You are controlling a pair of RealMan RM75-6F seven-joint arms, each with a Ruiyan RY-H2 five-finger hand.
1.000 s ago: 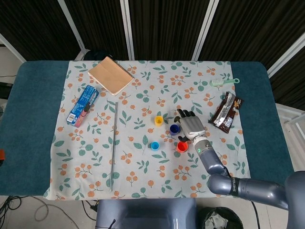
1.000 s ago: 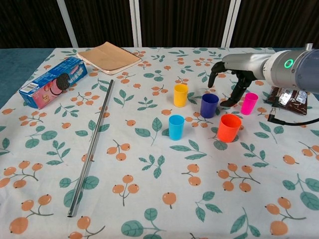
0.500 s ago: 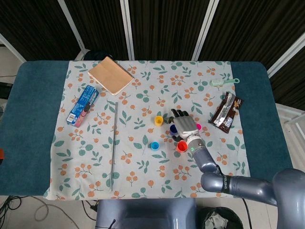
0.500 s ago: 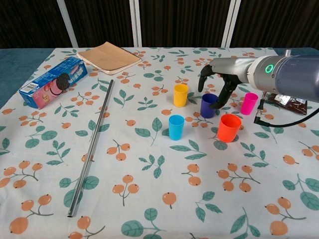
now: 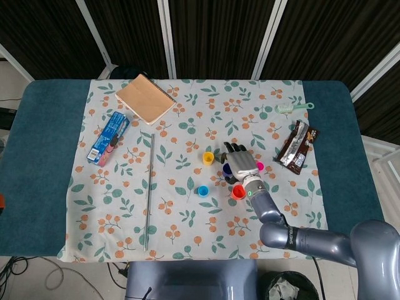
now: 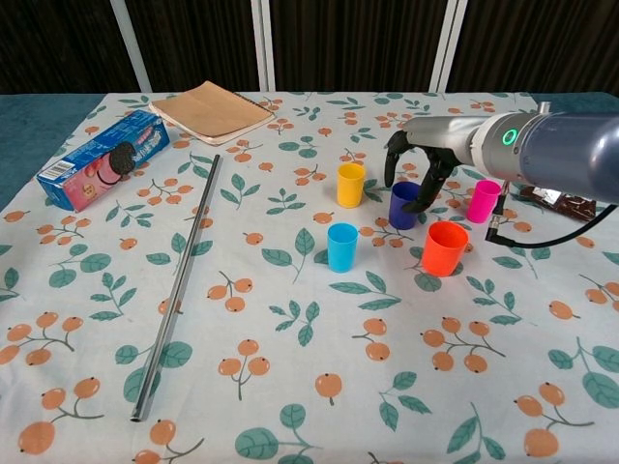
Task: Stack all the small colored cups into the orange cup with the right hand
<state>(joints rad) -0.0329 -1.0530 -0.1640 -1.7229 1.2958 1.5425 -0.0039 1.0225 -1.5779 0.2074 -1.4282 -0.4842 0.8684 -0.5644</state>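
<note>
Fingers (image 6: 423, 189) of right hand (image 6: 414, 159): spread, curled over purple cup (image 6: 405, 205), centre-right of frame; grasp not closed. Orange cup (image 6: 444, 248) just below-right. Risk: closing off-centre tips purple cup, knocking pink cup (image 6: 482, 201).

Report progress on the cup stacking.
Done: nothing stacked; the orange cup stands empty. In hand: the right hand hovers over the purple cup, fingers curled around its rim, though a firm grip cannot be confirmed. Left: the purple, yellow cup, blue cup and pink cup all stand separately on the cloth and need nesting in the orange one.
</note>
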